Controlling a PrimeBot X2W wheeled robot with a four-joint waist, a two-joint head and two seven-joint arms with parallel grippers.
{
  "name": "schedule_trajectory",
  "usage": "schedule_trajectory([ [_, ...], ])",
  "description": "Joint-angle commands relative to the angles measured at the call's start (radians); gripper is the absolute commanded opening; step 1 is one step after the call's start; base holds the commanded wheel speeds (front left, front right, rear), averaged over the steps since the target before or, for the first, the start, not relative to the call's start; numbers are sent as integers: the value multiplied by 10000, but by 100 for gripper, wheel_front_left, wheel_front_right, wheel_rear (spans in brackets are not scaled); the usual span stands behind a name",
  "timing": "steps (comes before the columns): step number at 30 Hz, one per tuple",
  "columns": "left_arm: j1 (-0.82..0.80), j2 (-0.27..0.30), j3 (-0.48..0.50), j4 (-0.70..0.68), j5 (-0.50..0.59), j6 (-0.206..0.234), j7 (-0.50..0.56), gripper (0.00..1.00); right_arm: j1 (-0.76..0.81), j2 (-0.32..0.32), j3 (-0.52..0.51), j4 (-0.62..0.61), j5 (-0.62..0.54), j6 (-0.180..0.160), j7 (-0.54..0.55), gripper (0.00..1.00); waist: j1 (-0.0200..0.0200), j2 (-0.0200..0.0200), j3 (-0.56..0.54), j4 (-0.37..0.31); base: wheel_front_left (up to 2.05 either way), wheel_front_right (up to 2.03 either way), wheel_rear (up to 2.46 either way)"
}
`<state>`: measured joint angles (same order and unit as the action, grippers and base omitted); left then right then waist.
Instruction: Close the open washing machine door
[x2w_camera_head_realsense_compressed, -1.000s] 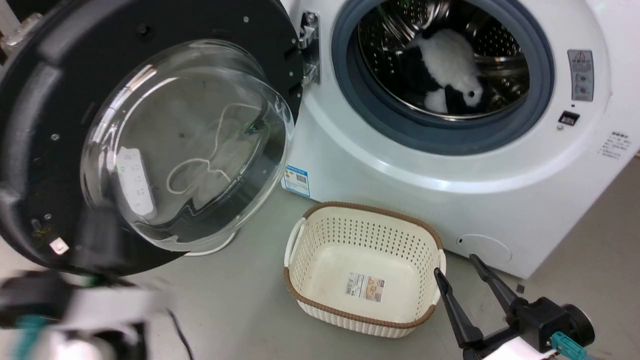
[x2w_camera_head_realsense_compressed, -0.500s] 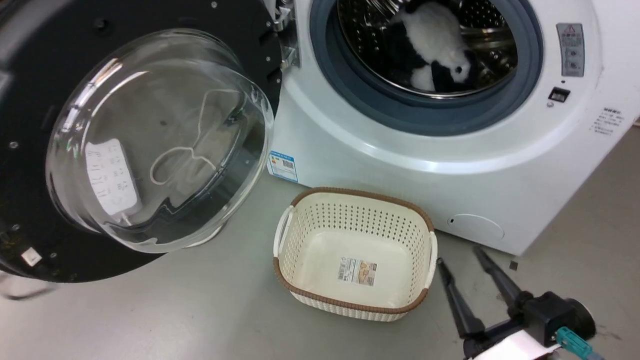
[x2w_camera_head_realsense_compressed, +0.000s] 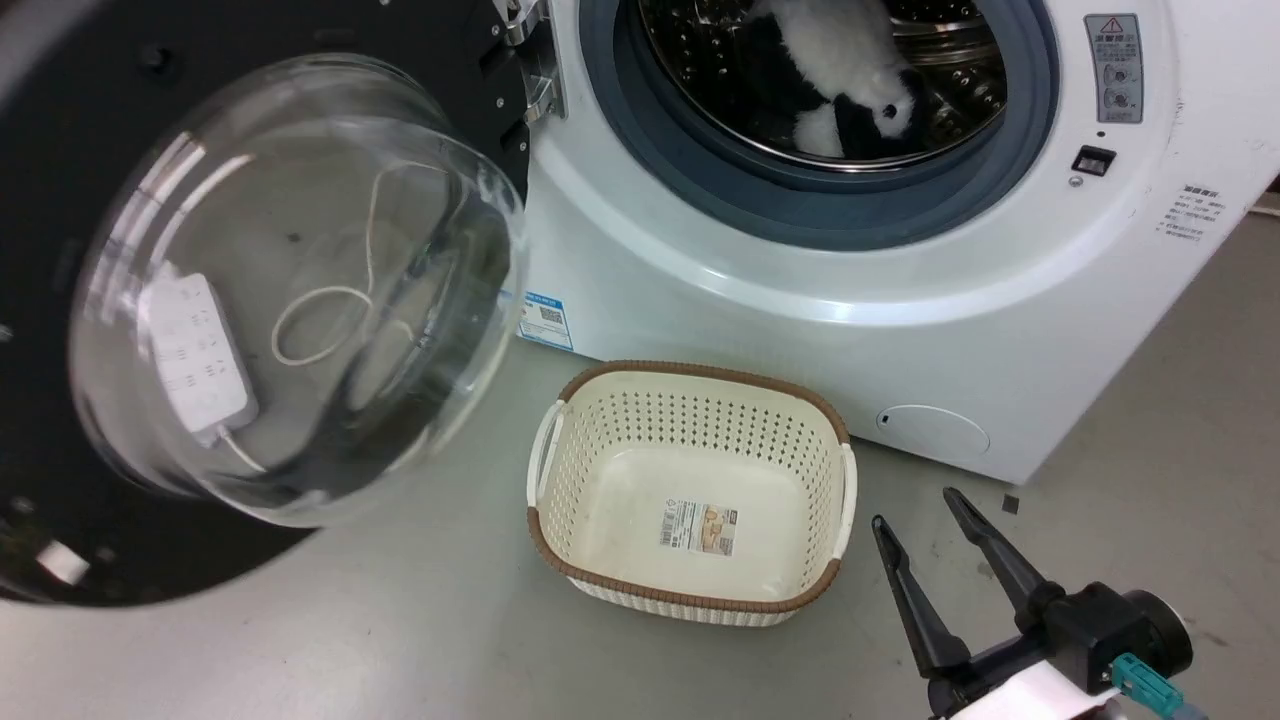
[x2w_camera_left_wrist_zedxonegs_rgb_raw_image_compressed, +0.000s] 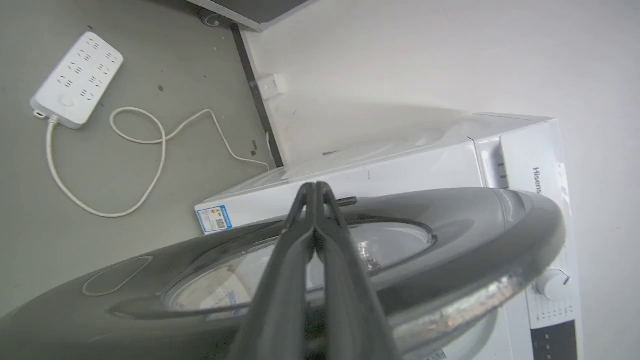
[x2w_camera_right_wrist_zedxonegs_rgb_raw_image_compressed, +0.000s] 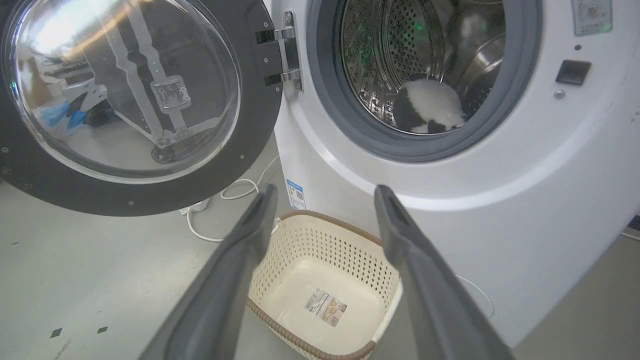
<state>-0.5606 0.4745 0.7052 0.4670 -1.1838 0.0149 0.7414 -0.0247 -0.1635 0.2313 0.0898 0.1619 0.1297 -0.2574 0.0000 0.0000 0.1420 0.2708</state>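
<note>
Washing machine door (x2w_camera_head_realsense_compressed: 290, 290) hangs wide open, closing not yet done; my left end effector (x2w_camera_left_wrist_zedxonegs_rgb_raw_image_compressed: 315, 192), fingers together, sits behind it; right end effector (x2w_camera_head_realsense_compressed: 914, 508) spread, empty.

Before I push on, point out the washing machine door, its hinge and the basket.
washing machine door (x2w_camera_head_realsense_compressed: 290, 290), head view, centre of its domed glass window.
hinge (x2w_camera_right_wrist_zedxonegs_rgb_raw_image_compressed: 291, 55), right wrist view, its steel plate.
basket (x2w_camera_head_realsense_compressed: 700, 372), head view, far brown rim.

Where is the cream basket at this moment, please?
In the head view the basket stands on the floor at lower centre, before the washing machine, right of the open washing machine door and left of the right hand.
</note>
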Motion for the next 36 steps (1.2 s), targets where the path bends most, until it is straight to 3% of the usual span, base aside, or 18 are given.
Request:
schedule_trajectory([
  [1, 311, -390, -52, -115, -277, -41, 447, 0, -96, -34, -7, 34, -18, 10, -43, 100, 0, 0, -63, 4, 0, 0, 0],
  [10, 2135, -2120, -156, -2645, -2238, 53, 3279, 0, 52, 382, -169, 261, -57, 10, -44, 100, 0, 0, -883, -6, 0, 0, 0],
  [17, 3658, -3751, -690, -4469, -2857, 286, 4133, 0, 145, 656, -347, 365, -150, 10, -44, 100, 0, 0, -1421, -196, 0, 0, 0],
  [21, 4389, -4177, -1508, -4999, -3205, 347, 4147, 0, 178, 711, -569, 373, -282, 10, -44, 100, 0, 0, -1514, -400, 0, 0, 0],
  [24, 5047, -4232, -2509, -5171, -3862, 357, 3738, 0, 180, 742, -807, 365, -375, 10, -44, 100, 0, 0, -1501, -648, 0, 0, 0],
  [28, 5951, -4238, -4437, -5296, -4976, 149, 2235, 0, 168, 781, -1234, 329, -520, 10, -44, 100, 0, 0, -1385, -1066, 0, 0, 0],
  [36, 6368, -4241, -7269, -4711, -5964, -680, -806, 0, 33, 844, -1502, 285, -657, 10, -44, 100, 0, 0, -1055, -2419, 0, 0, 0],
])
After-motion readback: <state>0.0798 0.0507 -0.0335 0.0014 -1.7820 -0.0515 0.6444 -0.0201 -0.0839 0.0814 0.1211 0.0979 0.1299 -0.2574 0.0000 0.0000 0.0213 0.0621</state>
